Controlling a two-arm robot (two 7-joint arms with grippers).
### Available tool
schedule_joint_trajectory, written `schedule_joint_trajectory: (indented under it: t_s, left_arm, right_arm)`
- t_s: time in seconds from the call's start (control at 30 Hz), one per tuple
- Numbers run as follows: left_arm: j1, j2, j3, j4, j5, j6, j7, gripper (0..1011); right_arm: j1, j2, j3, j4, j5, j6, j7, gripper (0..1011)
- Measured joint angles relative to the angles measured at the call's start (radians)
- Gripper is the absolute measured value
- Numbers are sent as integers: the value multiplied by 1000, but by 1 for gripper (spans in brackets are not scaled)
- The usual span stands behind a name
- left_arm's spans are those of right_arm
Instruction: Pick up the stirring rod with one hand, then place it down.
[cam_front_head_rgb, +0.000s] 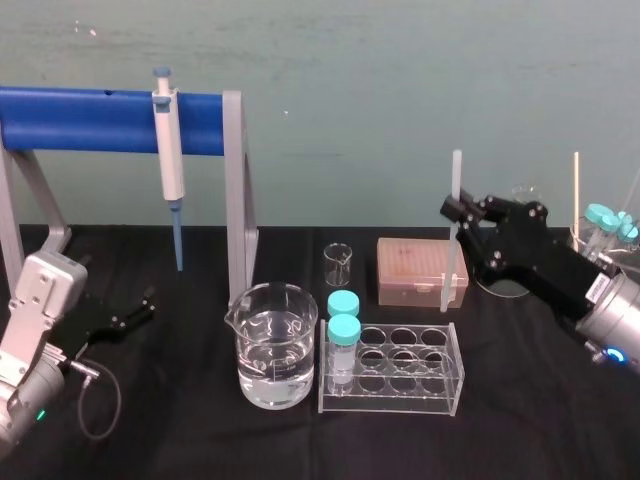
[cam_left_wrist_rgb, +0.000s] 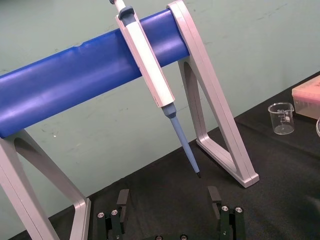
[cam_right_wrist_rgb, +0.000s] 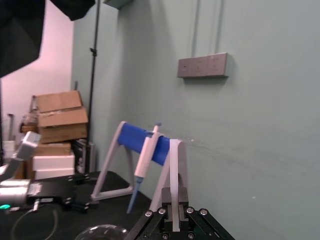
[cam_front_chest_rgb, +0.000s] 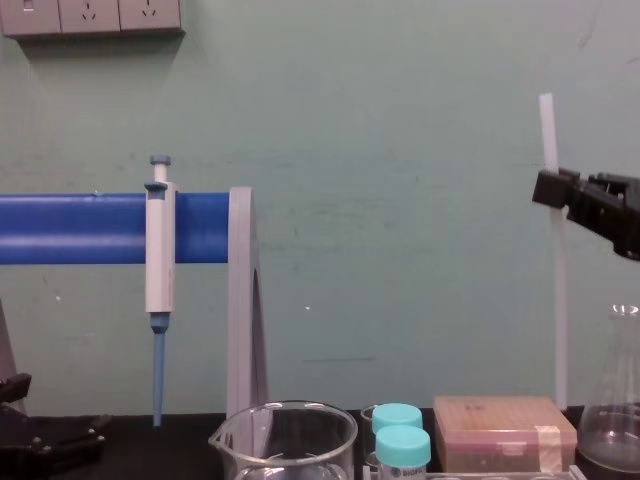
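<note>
Black desk (cam_front_head_rgb: 530, 440), teal wall behind. Right gripper (cam_front_head_rgb: 458, 208) clamped on stirring rod (cam_front_chest_rgb: 560, 300); rod upright near right rear corner. Left gripper (cam_front_head_rgb: 140, 308) parked at left edge, fingers apart.

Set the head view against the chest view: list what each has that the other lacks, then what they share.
Head view, not chest: the tube rack's empty holes and the cable beside the parked left gripper. Chest view, not head: the wall sockets. Shared: the right gripper, jaws shut on the roughly upright rod, the hanging pipette, the big beaker and the tan box.
</note>
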Motion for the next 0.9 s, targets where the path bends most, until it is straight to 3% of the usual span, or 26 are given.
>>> schedule_joint_trajectory:
  t_s: [0.3, 0.9]
  left_arm:
    - [0, 0, 0, 0, 0, 0, 0, 1000]
    - [0, 0, 0, 0, 0, 0, 0, 1000]
  right_arm:
    - [-6, -1, -17, 72, 49, -40, 69, 68]
    - [16, -32, -54, 187, 45, -47, 76, 67]
